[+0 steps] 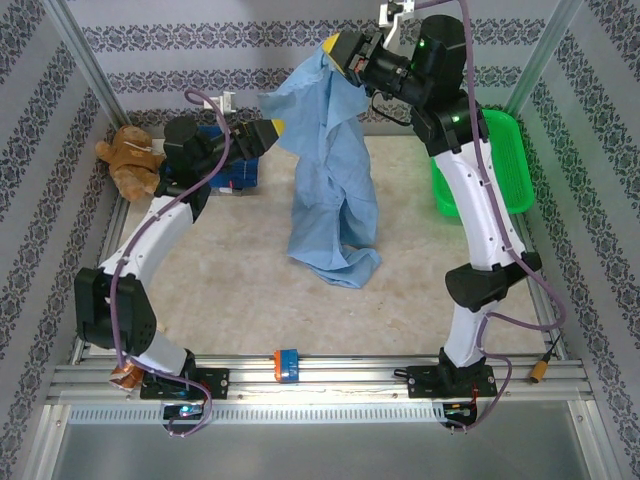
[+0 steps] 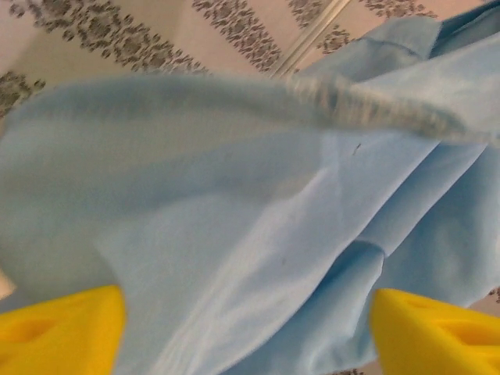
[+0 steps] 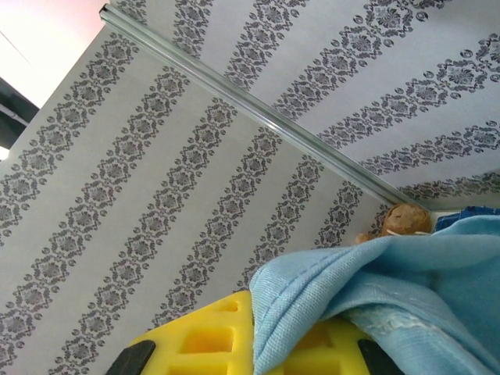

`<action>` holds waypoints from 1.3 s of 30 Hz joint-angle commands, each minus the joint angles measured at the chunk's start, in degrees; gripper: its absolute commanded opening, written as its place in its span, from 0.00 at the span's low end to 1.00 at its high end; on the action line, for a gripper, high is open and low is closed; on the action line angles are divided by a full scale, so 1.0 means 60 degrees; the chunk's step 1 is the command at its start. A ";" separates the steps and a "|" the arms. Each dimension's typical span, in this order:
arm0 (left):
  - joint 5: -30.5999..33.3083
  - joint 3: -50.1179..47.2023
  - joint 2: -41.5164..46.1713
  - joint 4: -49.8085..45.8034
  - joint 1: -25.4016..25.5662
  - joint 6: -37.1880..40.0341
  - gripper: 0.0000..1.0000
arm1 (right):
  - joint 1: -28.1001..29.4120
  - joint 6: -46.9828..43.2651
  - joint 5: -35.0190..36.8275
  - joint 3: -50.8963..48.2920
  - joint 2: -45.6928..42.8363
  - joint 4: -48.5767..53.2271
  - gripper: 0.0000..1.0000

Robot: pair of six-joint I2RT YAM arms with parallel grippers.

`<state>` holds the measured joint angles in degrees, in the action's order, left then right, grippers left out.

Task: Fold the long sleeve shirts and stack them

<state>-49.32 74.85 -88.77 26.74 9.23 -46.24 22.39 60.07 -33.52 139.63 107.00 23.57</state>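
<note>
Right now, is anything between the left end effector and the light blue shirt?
Nothing visible. The shirt hangs right between the yellow fingers of the left end effector, which stand apart. The right end effector holds it up by its top.

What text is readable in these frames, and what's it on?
No readable text in any view.
light blue shirt: plain, no print or tag lettering visible.
dark blue plaid shirt: line pattern only, no lettering.
orange and blue block: any marking is too small to read.
wallpaper: ornament only, no letters.
</note>
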 commanded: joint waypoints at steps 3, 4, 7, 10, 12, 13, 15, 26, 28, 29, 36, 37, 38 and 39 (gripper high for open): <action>-0.0538 0.0607 -0.0280 0.1595 0.0123 -0.0673 0.35 | 0.0091 -0.0076 0.0053 -0.0303 -0.0432 -0.0243 0.00; -0.0622 0.0768 -0.0366 0.1524 0.0123 -0.0689 0.24 | 0.0091 -0.0063 0.0036 -0.0300 -0.0407 -0.0231 0.00; -0.0648 0.1297 -0.0504 0.1052 0.0054 -0.0469 0.09 | 0.0077 -0.0065 0.0005 -0.0287 -0.0358 -0.0195 0.00; -0.0083 0.1756 -0.0311 -0.0357 -0.0435 0.0293 0.00 | 0.0020 -0.0153 0.0016 -0.0260 -0.0370 -0.0092 0.00; 0.0810 0.1874 0.0091 -0.1118 -0.1068 0.0775 0.00 | -0.0051 -0.0280 0.0045 -0.0230 -0.0435 0.0074 0.00; 0.1209 0.2060 0.0262 -0.1563 -0.1345 0.0995 0.00 | -0.0081 -0.0339 0.0049 -0.0230 -0.0470 0.0103 0.00; 0.1395 0.2716 0.0326 -0.2347 -0.1669 0.1374 0.00 | -0.0136 -0.0374 0.0009 -0.0216 -0.0519 0.0063 0.00; -0.1609 -0.0767 0.1362 0.0875 -0.1752 -0.0898 0.98 | -0.0334 -0.0223 -0.0272 0.0205 -0.0268 0.0068 0.00; -0.1901 -0.1252 0.1397 0.1230 -0.1708 -0.1064 0.99 | -0.0333 -0.0220 -0.0370 0.0464 -0.0136 0.0118 0.00; -0.1944 -0.1500 0.1385 0.1565 -0.1688 -0.1266 1.00 | -0.0334 -0.0212 -0.0417 0.0615 -0.0049 0.0162 0.00; -0.1643 -0.2057 0.0298 0.3973 -0.0691 -0.2742 1.00 | -0.0283 -0.0022 -0.0537 0.0955 0.0226 0.0237 0.00; -0.1516 -0.2092 0.0131 0.4307 -0.0624 -0.2921 1.00 | -0.0264 -0.0022 -0.0537 0.0969 0.0228 0.0240 0.00; -0.1390 -0.2057 -0.0062 0.4794 -0.0576 -0.3243 1.00 | -0.0231 -0.0033 -0.0551 0.0971 0.0216 0.0267 0.00; -0.1298 -0.1970 -0.0263 0.5268 -0.0537 -0.3565 1.00 | -0.0233 -0.0048 -0.0558 0.0979 0.0204 0.0330 0.00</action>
<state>-58.26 62.76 -87.99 44.95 5.15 -61.21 20.78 59.72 -35.48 143.52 107.98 26.26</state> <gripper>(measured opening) 0.997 0.060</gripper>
